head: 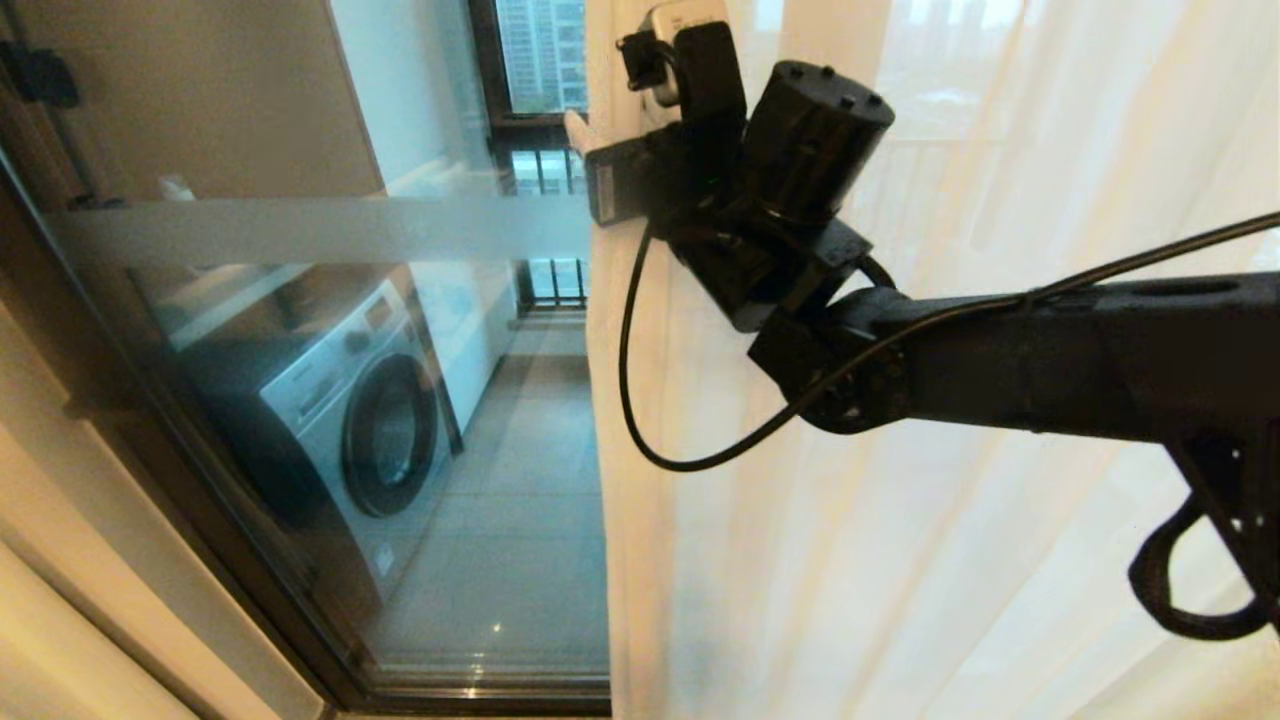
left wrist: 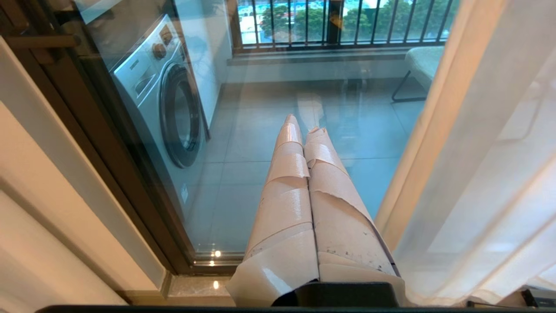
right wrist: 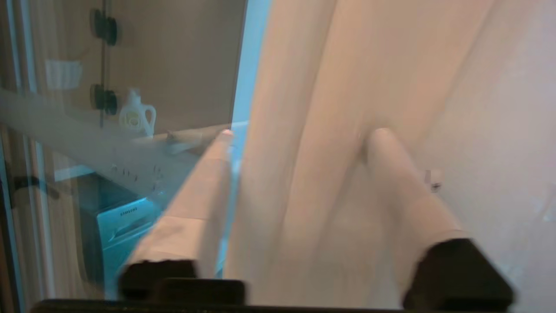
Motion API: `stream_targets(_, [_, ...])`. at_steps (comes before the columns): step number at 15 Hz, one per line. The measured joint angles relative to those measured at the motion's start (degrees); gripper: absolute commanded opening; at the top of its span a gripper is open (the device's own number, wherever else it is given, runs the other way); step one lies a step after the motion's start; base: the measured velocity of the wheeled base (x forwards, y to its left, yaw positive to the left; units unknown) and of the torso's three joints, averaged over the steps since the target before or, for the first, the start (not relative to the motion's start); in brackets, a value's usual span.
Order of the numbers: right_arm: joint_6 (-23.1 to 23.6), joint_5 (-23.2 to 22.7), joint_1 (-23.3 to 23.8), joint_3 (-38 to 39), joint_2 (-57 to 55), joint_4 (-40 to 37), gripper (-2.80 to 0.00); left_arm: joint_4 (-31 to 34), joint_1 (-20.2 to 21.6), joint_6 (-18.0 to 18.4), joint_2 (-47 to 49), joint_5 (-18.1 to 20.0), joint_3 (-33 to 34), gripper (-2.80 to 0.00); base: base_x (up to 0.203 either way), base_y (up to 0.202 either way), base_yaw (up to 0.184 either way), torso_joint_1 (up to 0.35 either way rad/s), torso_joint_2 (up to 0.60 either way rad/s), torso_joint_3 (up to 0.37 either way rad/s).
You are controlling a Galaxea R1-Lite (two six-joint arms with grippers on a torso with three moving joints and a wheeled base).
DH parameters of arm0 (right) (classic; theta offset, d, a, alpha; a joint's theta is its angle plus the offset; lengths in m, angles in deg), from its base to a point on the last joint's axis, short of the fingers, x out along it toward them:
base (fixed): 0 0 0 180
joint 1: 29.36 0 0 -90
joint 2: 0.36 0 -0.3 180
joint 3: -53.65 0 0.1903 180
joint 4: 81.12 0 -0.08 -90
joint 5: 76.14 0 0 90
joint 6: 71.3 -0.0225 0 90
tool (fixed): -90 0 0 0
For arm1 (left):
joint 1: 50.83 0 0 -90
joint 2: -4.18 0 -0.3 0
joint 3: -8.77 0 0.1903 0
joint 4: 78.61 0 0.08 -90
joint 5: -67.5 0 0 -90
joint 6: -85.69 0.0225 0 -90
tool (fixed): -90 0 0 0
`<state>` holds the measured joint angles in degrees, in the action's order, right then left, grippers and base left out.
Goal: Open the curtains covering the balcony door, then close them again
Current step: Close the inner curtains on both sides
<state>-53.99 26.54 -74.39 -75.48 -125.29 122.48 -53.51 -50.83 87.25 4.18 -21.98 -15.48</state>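
Cream curtains (head: 900,500) hang over the right part of the balcony door (head: 300,420), their leading edge running down the middle of the head view; glass to the left of that edge is uncovered. Right tool (right wrist: 299,134) is up at that edge w/ fingers (right wrist: 195,208) spread apart, a fold of the fabric lying between them, one finger on the glass side, the other against the cloth; not clamped. Left tool (left wrist: 304,126) is low, near the door's bottom frame, pointing at the glass, taped fingers pressed together & holding nothing. Thru the glass: washing machine (head: 350,420) on the balcony floor (head: 520,480), detergent jug (right wrist: 137,114) on a shelf above it, railing bars (left wrist: 347,21) beyond.
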Motion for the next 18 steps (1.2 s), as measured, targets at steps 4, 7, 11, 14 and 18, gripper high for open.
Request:
stream_targets(4, [0.00, 0.00, 0.05, 9.65, 8.03, -0.55, 0.00, -0.02, 0.00, 0.00, 0.01, -0.01, 0.00, -2.80, 0.000, 0.000, 0.000, 0.000, 0.00, 0.000])
stream_targets(7, [0.02, 0.00, 0.05, 22.37, 17.89, -1.18, 0.00, 0.00, 0.00, 0.00, 0.00, 0.00, 0.00, -2.80, 0.000, 0.000, 0.000, 0.000, 0.00, 0.000])
stream_targets(11, [0.02, -0.01, 0.95, 42.28, 33.28, -1.80, 0.00, -0.02, 0.00, 0.01, 0.00, 0.00, 0.00, -2.80, 0.000, 0.000, 0.000, 0.000, 0.00, 0.000])
stream_targets(14, [-0.05, -0.22, 2.62, 56.15, 44.79, -2.43, -2.80, -0.02, 0.00, 0.00, 0.00, 0.02, 0.00, -2.80, 0.000, 0.000, 0.000, 0.000, 0.00, 0.000])
stream_targets(18, [-0.10, -0.34, 7.72, 71.08, 60.28, -5.99, -2.80, -0.02, 0.00, 0.01, 0.00, 0.00, 0.00, -2.80, 0.000, 0.000, 0.000, 0.000, 0.00, 0.000])
